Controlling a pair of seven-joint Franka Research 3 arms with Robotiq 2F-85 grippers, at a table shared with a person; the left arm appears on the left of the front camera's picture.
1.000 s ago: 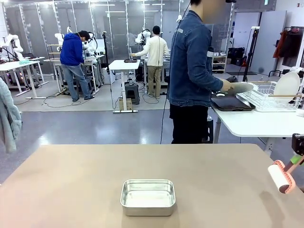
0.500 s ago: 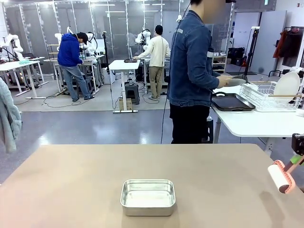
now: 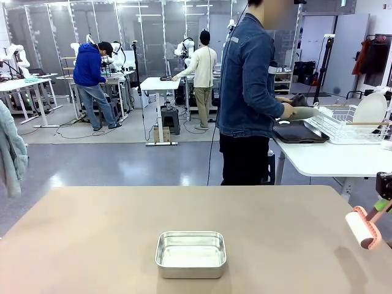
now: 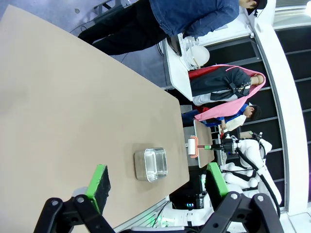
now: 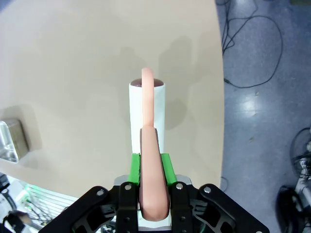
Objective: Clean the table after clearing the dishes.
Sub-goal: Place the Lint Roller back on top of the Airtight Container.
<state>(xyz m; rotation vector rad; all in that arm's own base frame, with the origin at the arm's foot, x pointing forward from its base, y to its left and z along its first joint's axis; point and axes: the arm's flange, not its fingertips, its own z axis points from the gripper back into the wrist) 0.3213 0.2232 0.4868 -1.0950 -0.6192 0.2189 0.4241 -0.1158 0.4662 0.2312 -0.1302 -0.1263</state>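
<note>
The beige table [image 3: 92, 233] spreads across the front view with a square steel pan on it. At the table's right edge my right gripper [image 3: 381, 209] is shut on the pink handle of a lint roller [image 3: 361, 228], whose white roll hangs just above the top. In the right wrist view the green pads [image 5: 166, 165] clamp that handle [image 5: 153, 194] over the table [image 5: 73, 63]. My left gripper [image 4: 158, 182] is open and holds nothing, high above the table [image 4: 58, 111]. Of the dishes, a white plate [image 3: 371, 108] stands in a wire rack and a dark tray [image 3: 299, 132] lies on the white side table.
The steel pan [image 3: 191, 254] sits near the table's front middle and looks empty; it also shows as the pan [image 4: 151, 164] and the pan [image 5: 9, 141]. A person in a denim jacket [image 3: 248, 79] stands beyond the far edge, turned to the side table [image 3: 331, 160], hands over the tray.
The person's hands have shifted over the dark tray on the side table. Both arms and the lint roller have stayed where they were.
</note>
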